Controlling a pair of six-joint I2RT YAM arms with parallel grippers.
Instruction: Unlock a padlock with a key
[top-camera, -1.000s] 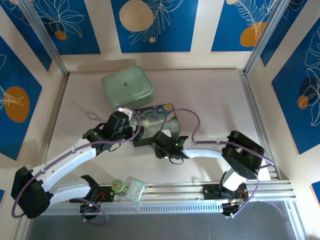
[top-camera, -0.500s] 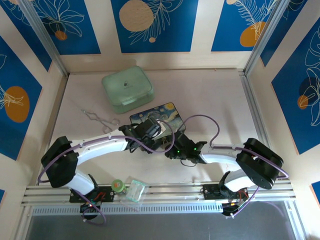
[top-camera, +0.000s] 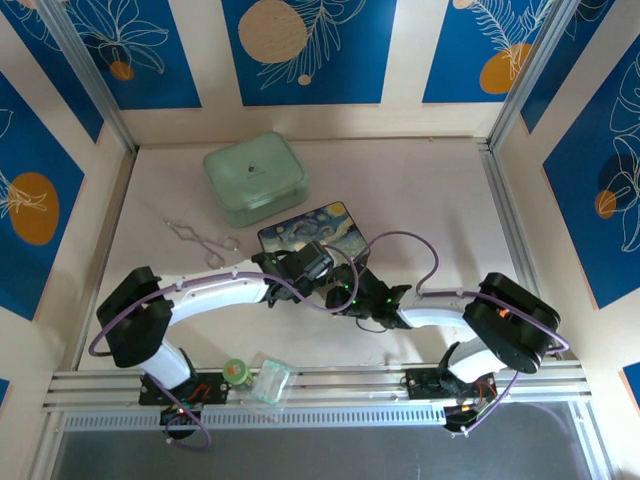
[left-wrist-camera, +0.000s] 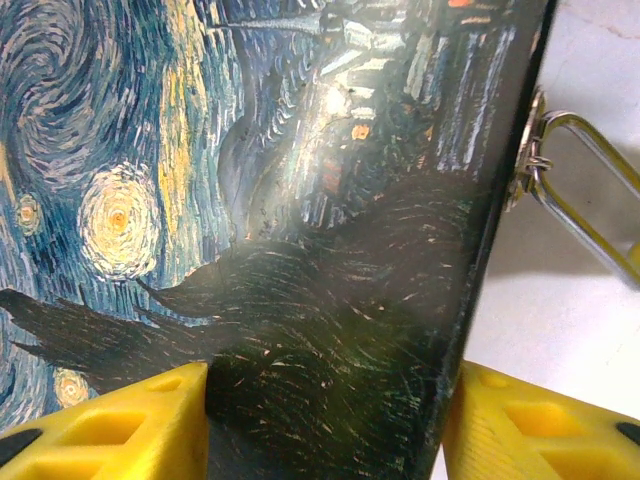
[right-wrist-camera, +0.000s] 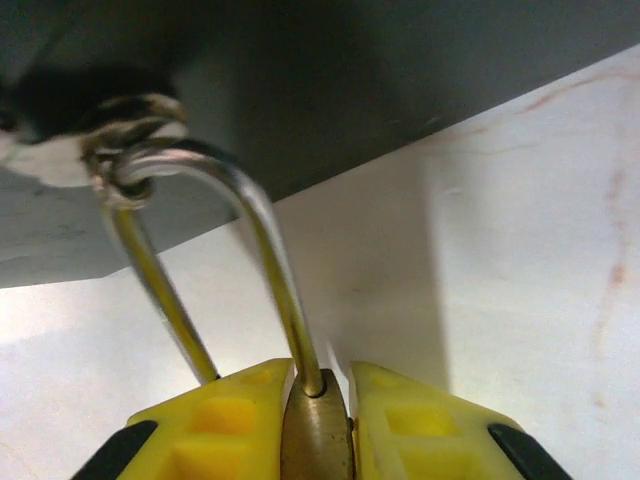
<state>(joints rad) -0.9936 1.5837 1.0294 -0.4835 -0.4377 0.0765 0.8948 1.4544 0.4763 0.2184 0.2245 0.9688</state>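
The Starry-Night box (top-camera: 325, 225) lies mid-table. My left gripper (top-camera: 312, 265) sits at its near edge. In the left wrist view the box (left-wrist-camera: 300, 200) spans the space between the yellow fingers, and my left gripper (left-wrist-camera: 325, 400) is open over its edge. The brass padlock (right-wrist-camera: 318, 440) hangs by its silver shackle (right-wrist-camera: 270, 270) from the box's clasp ring (right-wrist-camera: 125, 150). My right gripper (right-wrist-camera: 320, 372) is shut on the padlock's body, just in front of the box (top-camera: 345, 290). The shackle (left-wrist-camera: 585, 205) also shows at the box's right edge. The key is out of view.
A mint-green case (top-camera: 255, 178) stands behind the box. Wire tongs (top-camera: 200, 238) lie to the left. A small green-capped bottle (top-camera: 236, 372) and a clear container (top-camera: 268, 382) sit by the near rail. Aluminium posts frame the table's sides.
My left arm swung right from beside the box to its near edge, where its jaws stand open. My right gripper shifted slightly right and tightened on the padlock.
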